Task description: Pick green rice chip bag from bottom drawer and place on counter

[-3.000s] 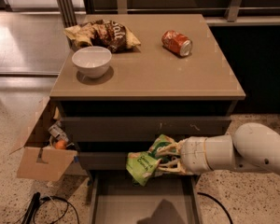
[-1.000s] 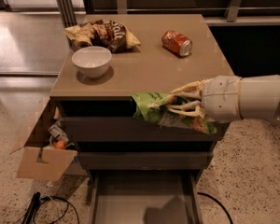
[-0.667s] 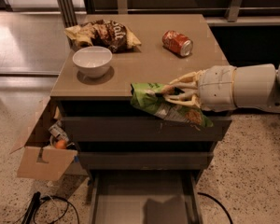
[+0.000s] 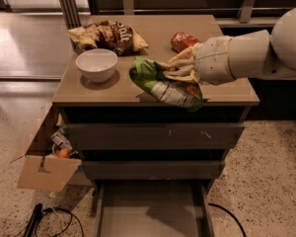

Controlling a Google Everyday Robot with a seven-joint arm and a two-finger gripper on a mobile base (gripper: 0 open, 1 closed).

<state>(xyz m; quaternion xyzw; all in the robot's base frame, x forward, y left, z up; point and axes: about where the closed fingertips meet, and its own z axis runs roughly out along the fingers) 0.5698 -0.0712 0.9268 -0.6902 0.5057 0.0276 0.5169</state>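
Observation:
My gripper [image 4: 175,72] reaches in from the right and is shut on the green rice chip bag [image 4: 160,85]. It holds the bag just above the front middle of the beige counter [image 4: 133,42]. The bag hangs tilted, its lower end over the counter's front edge. The bottom drawer [image 4: 153,209] stands pulled open below, and its grey floor is bare.
A white bowl [image 4: 96,64] sits on the counter to the left of the bag. A brown and tan chip bag [image 4: 108,35] lies at the back left and a red can [image 4: 181,39] at the back right, behind my gripper. A cardboard box [image 4: 44,164] and cables lie on the floor left.
My gripper has lifted the green bag from drawer height, in front of the cabinet, up to above the counter's front edge.

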